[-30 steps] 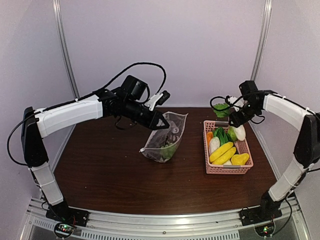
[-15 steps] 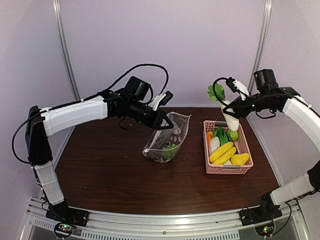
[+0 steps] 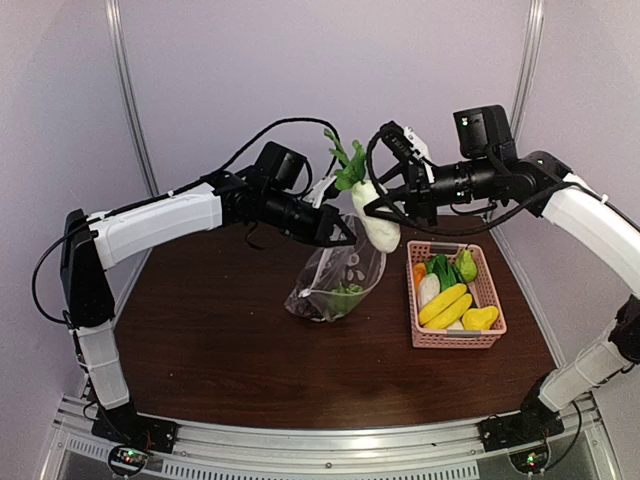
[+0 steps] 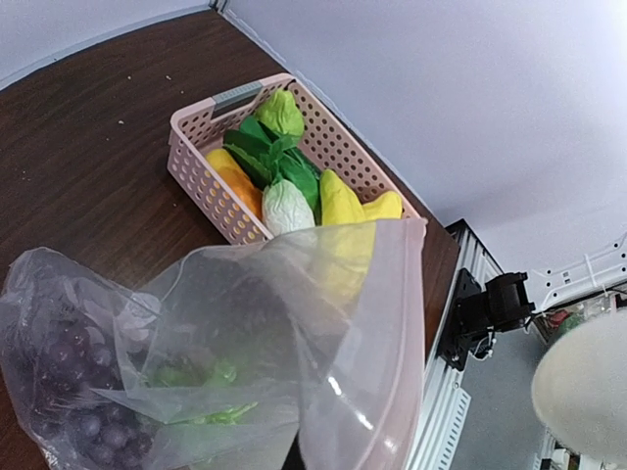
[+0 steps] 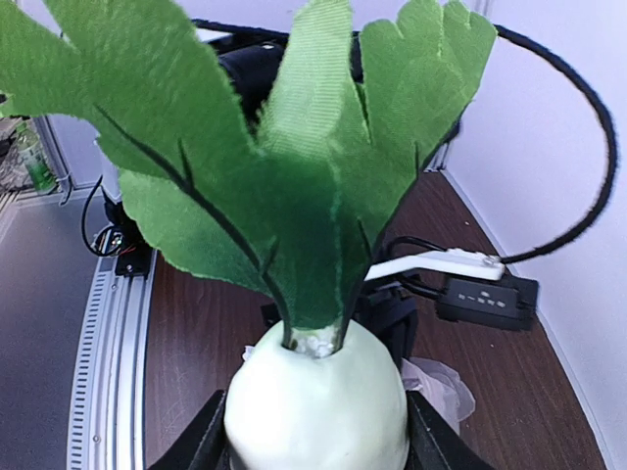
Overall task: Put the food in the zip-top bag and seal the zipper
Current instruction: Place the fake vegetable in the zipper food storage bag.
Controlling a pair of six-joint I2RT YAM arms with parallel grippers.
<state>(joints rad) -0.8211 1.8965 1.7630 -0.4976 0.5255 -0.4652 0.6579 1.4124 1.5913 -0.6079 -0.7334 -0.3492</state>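
Right hand (image 3: 392,203) is clamped on the radish (image 3: 378,228). In the top view I have it in the air just beside the left hand (image 3: 340,233), white body down, leaves up. That left hand is pinched on the upper edge of the bag (image 3: 335,285), which hangs from it with its bottom on the bench (image 3: 200,330). The basket (image 3: 455,338) at the right has bananas, greens and other pieces in it, so I judge the loading partway done.

From the left wrist I look over the bag's mouth. The film gapes, but one wall folds across it, and grapes (image 4: 69,392) lie low at the left. I can't see this hand's own fingers here. The radish is a pale blur at the lower right, outside the mouth and not yet over it.

From the right wrist the radish fills the frame, gripped at its sides by both fingers (image 5: 201,450). Its leaves fan toward the lens and hide nearly all of the bag.

To do this well I'd steer by the top view, since the right wrist view is blocked. I'd bring the radish over the opening, put the blunt end in first, lower it past the rim, and only then let go. I'd hold the left hand high and steady so the mouth doesn't collapse. I reckon that loose fold could catch the radish and tip it out.
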